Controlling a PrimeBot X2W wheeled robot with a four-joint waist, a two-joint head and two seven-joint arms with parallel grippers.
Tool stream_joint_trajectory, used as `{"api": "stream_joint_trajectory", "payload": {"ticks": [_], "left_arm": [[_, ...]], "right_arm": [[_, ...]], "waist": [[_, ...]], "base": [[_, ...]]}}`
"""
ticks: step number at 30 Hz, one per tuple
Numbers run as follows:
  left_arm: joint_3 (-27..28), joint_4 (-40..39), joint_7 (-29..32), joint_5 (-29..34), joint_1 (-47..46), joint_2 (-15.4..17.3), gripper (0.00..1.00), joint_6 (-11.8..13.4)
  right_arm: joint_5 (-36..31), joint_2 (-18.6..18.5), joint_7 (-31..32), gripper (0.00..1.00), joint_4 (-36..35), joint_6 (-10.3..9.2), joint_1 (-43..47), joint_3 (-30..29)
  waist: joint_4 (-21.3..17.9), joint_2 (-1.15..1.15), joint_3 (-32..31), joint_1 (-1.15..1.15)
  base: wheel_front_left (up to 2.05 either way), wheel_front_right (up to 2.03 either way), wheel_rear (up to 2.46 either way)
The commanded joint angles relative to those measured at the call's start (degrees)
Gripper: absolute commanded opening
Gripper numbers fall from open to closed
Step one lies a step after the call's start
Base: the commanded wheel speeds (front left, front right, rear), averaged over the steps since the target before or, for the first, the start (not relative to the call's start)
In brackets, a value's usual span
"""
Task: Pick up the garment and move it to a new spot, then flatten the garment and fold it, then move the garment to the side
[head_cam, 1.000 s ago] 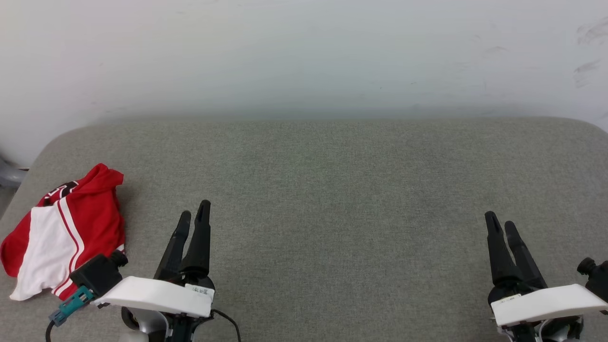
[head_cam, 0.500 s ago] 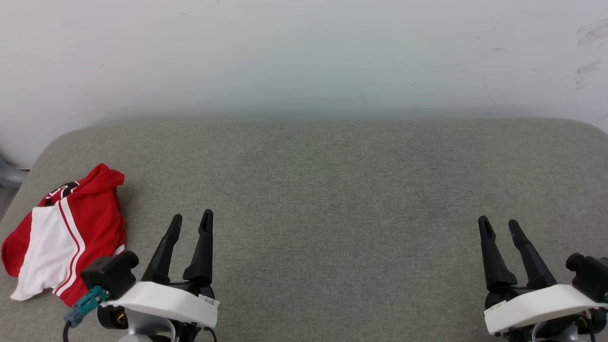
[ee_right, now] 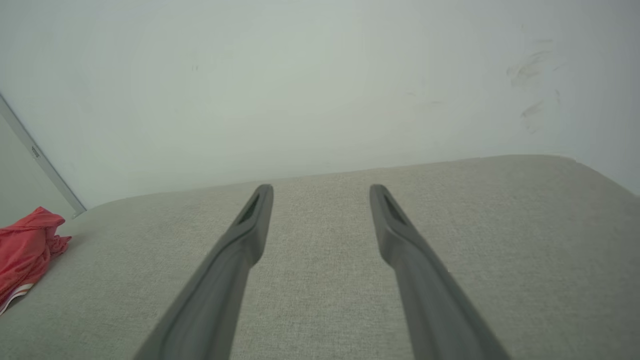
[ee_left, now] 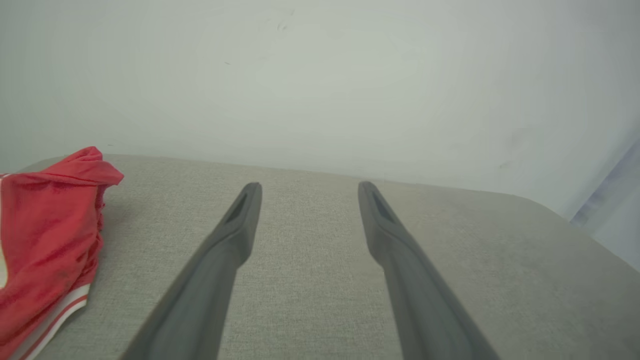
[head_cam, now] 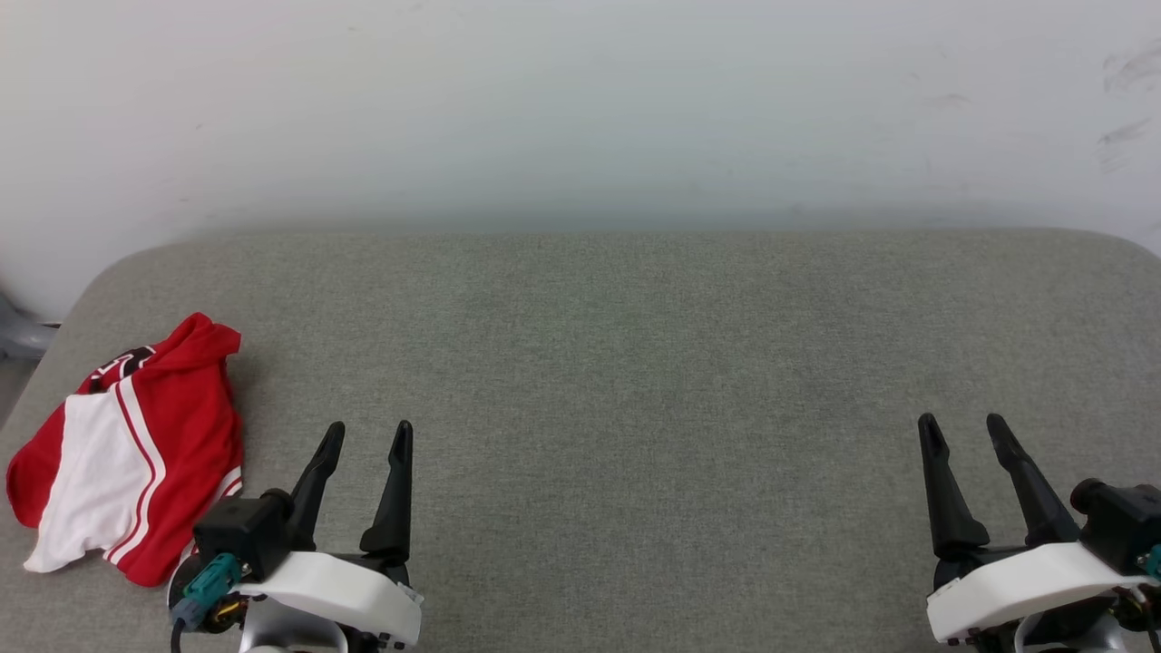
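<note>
The garment, a red jersey with a white panel and red-and-white stripes, lies crumpled at the far left of the grey padded surface. It also shows at the left edge as the garment in the left wrist view and the garment in the right wrist view. My left gripper stands open just right of it, not touching, nothing between its fingers. Far off at the lower right, my right gripper is open and holds nothing.
A pale wall rises right behind the padded surface. The surface's rounded corners lie at the back left and back right. A grey object pokes in beyond the left edge.
Both grippers have rolled at the wrist, so their fingers now stand side by side and spread apart, and both have drawn back slightly toward the bottom edge. The garment has not moved.
</note>
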Motion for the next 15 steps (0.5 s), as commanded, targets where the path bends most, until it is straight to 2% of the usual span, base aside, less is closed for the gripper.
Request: {"api": "stream_joint_trajectory", "payload": {"ticks": [1, 9, 15], "left_arm": [[-0.4, -0.3, -0.5, 1.6, -0.1, 0.5, 1.00, 0.4], [-1.7, 0.1, -1.6, 5.6, -0.2, 1.2, 1.00, 1.3], [-2.1, 0.1, -2.3, 7.0, -0.2, 1.1, 1.00, 0.8]], "right_arm": [[-1.4, 0.0, -0.1, 1.00, -0.9, 0.00, 0.2, -0.1], [-5.3, 0.0, 0.1, 1.00, -1.5, 0.00, 0.8, -0.8], [-7.4, 0.0, 0.2, 1.00, -2.0, 0.00, 1.4, -0.9]], "waist": [[0.1, 0.00, 0.0, -0.01], [0.3, 0.00, -0.1, -0.01], [0.5, 0.00, -0.1, -0.01]], "base": [[0.00, 0.00, 0.00], [0.00, 0.00, 0.00], [0.00, 0.00, 0.00]]}}
